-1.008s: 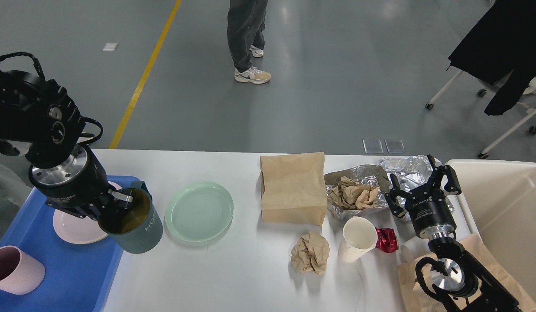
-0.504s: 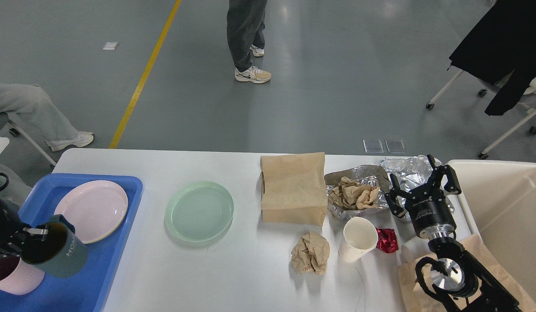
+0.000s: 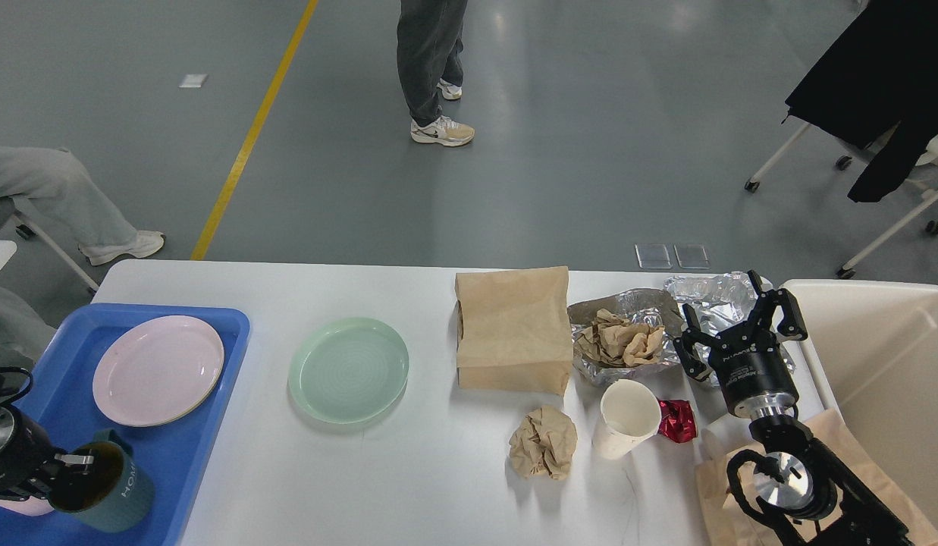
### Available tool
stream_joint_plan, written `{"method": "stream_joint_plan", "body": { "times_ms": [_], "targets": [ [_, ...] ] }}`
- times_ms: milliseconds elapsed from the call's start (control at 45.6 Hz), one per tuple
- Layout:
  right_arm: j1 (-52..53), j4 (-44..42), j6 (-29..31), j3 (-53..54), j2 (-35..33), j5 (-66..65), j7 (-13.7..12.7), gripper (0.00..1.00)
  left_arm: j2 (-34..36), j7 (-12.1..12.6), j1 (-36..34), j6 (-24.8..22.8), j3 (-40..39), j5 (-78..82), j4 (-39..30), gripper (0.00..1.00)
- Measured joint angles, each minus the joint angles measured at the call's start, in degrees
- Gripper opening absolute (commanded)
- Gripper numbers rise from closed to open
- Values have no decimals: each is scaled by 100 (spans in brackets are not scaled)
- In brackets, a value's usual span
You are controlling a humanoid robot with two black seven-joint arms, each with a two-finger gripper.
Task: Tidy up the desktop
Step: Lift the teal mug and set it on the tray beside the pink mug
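1. Head view, left side: our left tool (image 3: 63, 464) grips the rim of the teal mug (image 3: 105, 491), low over the blue tray (image 3: 211, 356), near corner. Dishes seem to go here; pink plate (image 3: 158, 369) already in it.
2. Head view, right side: right tool (image 3: 740, 324) spread wide, empty, above the foil (image 3: 715, 292) — prob. trash for the cream bin (image 3: 886, 356).
3. The worktop (image 3: 408, 485) runs across the mid frame w/ green plate (image 3: 348, 369), paper bag (image 3: 513, 327), paper cup (image 3: 628, 417) left on it.

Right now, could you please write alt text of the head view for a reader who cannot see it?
The left gripper holds a dark green mug by its rim over the blue tray beside a pink plate. On the white desktop remain a green plate, paper bag, crumpled paper, paper cup and foil; the right gripper hovers open.
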Motion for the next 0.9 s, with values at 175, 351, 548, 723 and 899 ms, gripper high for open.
{"method": "stream_joint_plan", "body": {
  "times_ms": [175, 351, 548, 723, 899],
  "targets": [
    [0, -4, 0, 0, 0, 0, 0, 100, -24, 0, 15, -8, 19, -9, -26, 31],
    [0, -4, 0, 0, 0, 0, 0, 100, -148, -54, 33, 42, 90, -128, -70, 77],
    [0, 1, 0, 0, 0, 0, 0, 100, -136, -12, 27, 142, 121, -527, -85, 91],
    [0, 1, 0, 0, 0, 0, 0, 100, -101, -45, -225, 87, 484, -771, -246, 92],
    [0, 3, 0, 0, 0, 0, 0, 100, -79, -222, -1249, 22, 1599, -1042, -811, 92]
  ]
}}
